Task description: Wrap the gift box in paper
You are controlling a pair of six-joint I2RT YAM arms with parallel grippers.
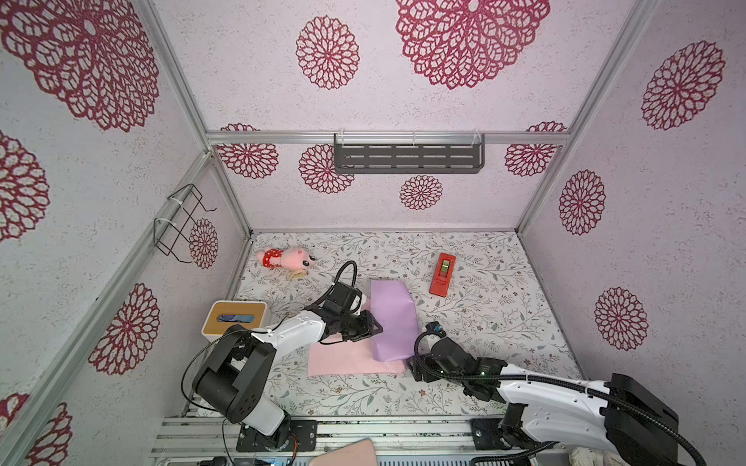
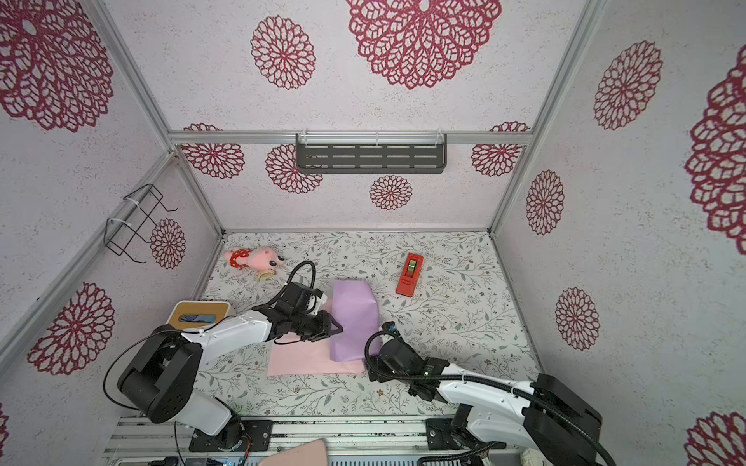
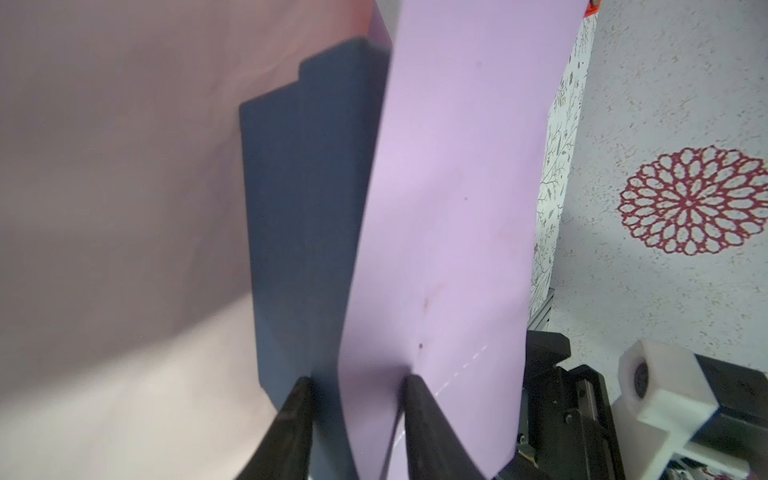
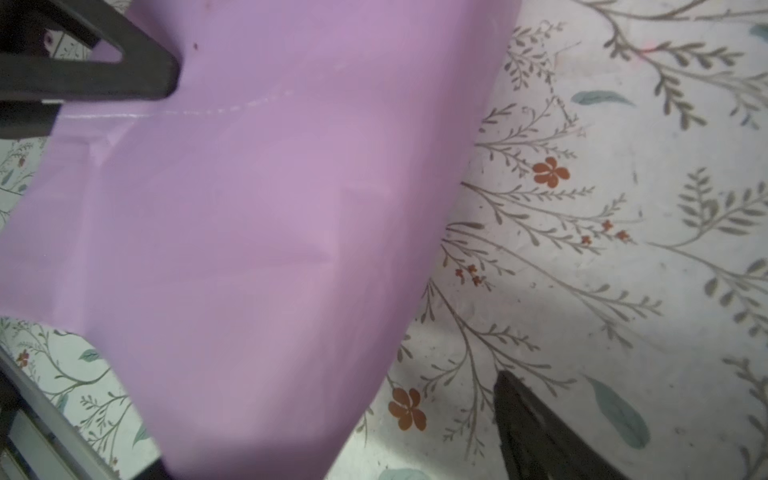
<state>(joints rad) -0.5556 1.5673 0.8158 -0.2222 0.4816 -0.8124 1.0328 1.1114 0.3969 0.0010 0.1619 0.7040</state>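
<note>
The paper (image 1: pixel 393 318) is draped lilac side up over the gift box, and its pink face (image 1: pixel 343 359) lies flat on the table to the left. In both top views the box is hidden under it. The left wrist view shows the navy gift box (image 3: pixel 299 216) beside the lilac flap (image 3: pixel 457 187). My left gripper (image 1: pixel 375 324) (image 3: pixel 357 386) is at the box's left edge, part open around the paper flap there. My right gripper (image 1: pixel 413 365) (image 4: pixel 332 436) is open at the front right corner, over the paper's edge; only one of its fingers (image 4: pixel 540 432) shows.
A red tape dispenser (image 1: pixel 443 274) lies at the back right. A white tissue box (image 1: pixel 234 318) with a wooden top stands by the left arm, and a pink plush toy (image 1: pixel 286 258) lies at the back left. A grey shelf (image 1: pixel 407 155) hangs on the back wall.
</note>
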